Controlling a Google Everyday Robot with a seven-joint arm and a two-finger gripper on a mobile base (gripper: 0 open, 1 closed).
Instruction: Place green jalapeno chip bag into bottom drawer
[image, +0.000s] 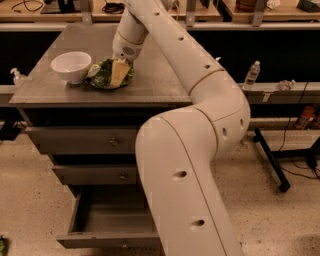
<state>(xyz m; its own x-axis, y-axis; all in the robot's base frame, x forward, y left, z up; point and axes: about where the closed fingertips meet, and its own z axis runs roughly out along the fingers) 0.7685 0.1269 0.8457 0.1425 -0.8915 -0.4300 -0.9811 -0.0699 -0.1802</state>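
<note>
The green jalapeno chip bag (102, 76) lies crumpled on the grey cabinet top (155, 82), just right of a white bowl (71, 66). My gripper (119, 75) points down from the long white arm and sits on the right part of the bag, pressing into it. The bottom drawer (107, 222) is pulled out and open below, a shallow grey tray; my arm's large lower link hides its right part.
Two knobbed drawers (80, 141) above the bottom one are closed. A water bottle (251, 75) stands on a shelf to the right, a small bottle (17, 77) to the left. A black stand leg (270, 160) lies on the speckled floor at right.
</note>
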